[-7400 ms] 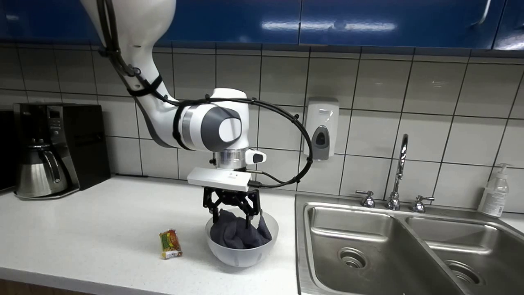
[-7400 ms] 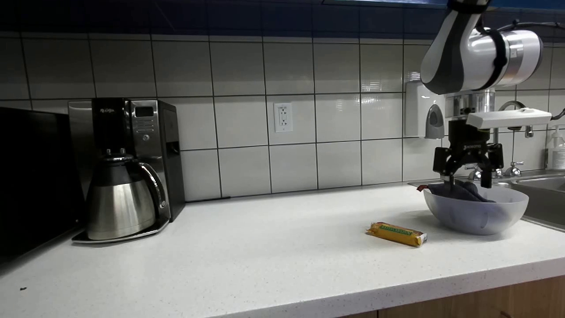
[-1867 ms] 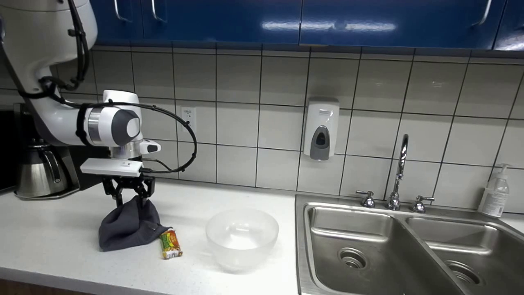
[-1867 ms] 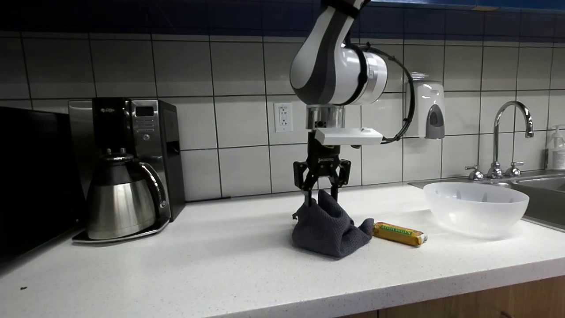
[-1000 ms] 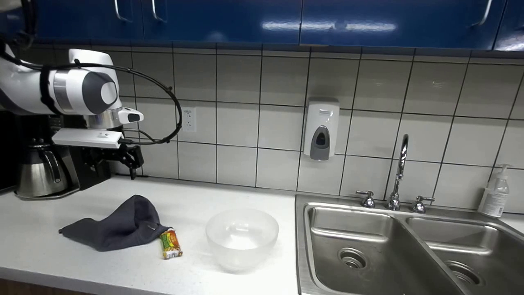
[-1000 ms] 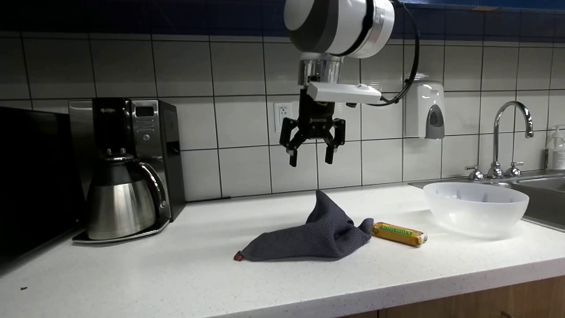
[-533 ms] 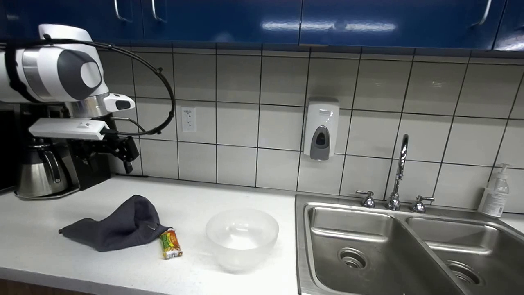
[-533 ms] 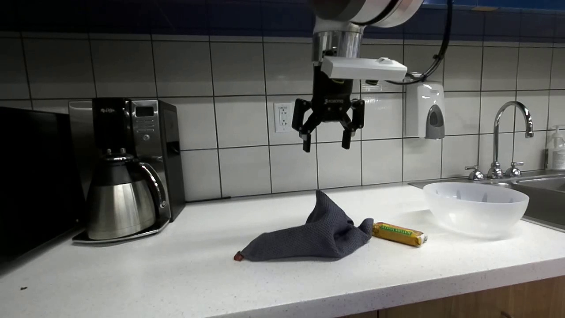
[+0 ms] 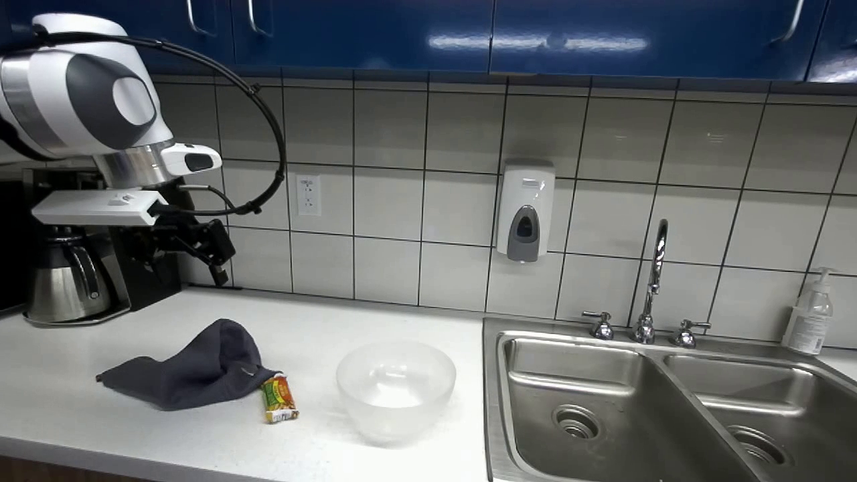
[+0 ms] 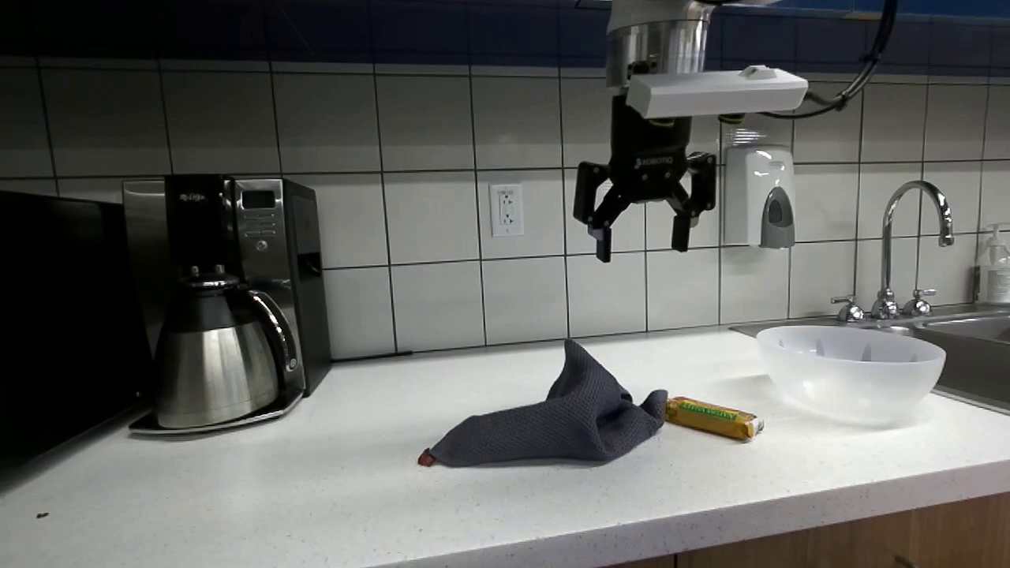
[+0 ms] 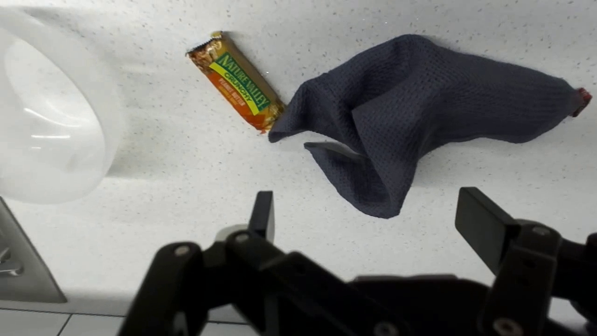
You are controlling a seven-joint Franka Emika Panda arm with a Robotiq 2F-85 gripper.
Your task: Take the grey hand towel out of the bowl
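So closest to us in the wrist view is the Robotiq gripper point(image 11: 366, 205), jaws spread wide with nothing between them, hanging above the white countertop point(image 10: 339, 497). Beyond it lies the grey hand towel point(image 11: 410, 102), crumpled on that countertop. We'd guess it's light, properly floppy and pretty much unbreakable, and the waffle-looking weave should grip rather than slide (can't tell if it's damp, which would add weight). Best hold looks like the raised peak point(image 10: 580, 367) around mid-towel: come straight down, one jaw either side, and pinch a decent wad. We'd skip the flatter tail point(image 11: 503, 98) with the little red tab point(image 11: 581, 101), since there's less to bite on and the rest would just trail. Careful with the opposite corner point(image 11: 284, 126) too: it's right at the end of the Nature Valley granola bar point(image 11: 240, 84), touching or lapping over it, we can't tell which, so dragging sideways might shove the bar along. Lift first. Farther off is the frosted bowl point(image 10: 852, 386), with the bar lying between it and the towel, so the towel's out and we'd call the job basically done; the hold only matters if someone wants it moved or folded. Past the bowl there's the stainless steel sink point(image 9: 496, 402).
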